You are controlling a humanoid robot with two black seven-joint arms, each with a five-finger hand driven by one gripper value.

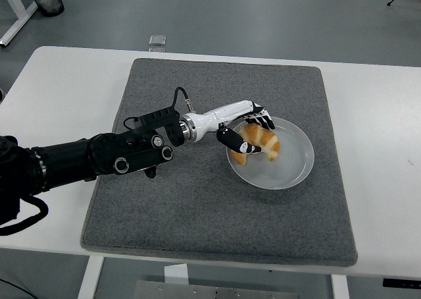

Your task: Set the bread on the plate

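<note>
My left hand (247,131) was clamped on the golden, crescent-shaped bread roll (262,143), which sat inside the round white plate (293,174). I judged that lifting off before uncurling could drag the bread off the rim.

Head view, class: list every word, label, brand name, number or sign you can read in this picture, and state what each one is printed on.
No readable text anywhere in this view.
left hand and its black arm: no lettering visible.
bread and plate: plain, unmarked.
grey mat and white table: no print.
small object on the floor beyond the table: too small to show any marking.
</note>
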